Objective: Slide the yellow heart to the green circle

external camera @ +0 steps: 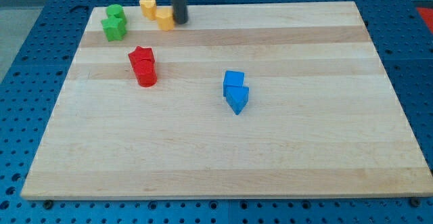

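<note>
Two yellow blocks sit near the board's top edge. One (164,18) is angular and touches my tip (181,21) on the tip's left side. The other (147,7) lies just up and left of it; it is heart-like. The green circle (115,11) is at the top left, further left of the yellow blocks, with a green star (114,28) right below it. The dark rod comes down from the view's top edge.
A red star (141,56) and a red round block (145,76) sit together left of centre. A blue cube (234,81) and a blue triangle (237,99) sit together near the middle. The wooden board (304,149) rests on a blue perforated table.
</note>
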Controlling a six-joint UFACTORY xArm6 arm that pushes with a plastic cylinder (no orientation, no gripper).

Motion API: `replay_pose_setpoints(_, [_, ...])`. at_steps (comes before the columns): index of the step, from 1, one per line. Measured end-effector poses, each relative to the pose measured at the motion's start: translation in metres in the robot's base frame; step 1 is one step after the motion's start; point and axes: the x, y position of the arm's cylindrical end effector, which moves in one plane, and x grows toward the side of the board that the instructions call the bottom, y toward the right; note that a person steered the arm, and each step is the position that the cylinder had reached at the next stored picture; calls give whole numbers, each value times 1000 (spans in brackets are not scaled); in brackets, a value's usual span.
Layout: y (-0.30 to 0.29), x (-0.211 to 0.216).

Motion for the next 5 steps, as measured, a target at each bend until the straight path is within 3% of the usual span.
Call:
replay_pose_setpoints(1, [-53,0])
replay_pose_setpoints(2, [-60,0])
replay_pose_setpoints(4, [14,-39])
replay_pose_setpoints(5, [19,-45])
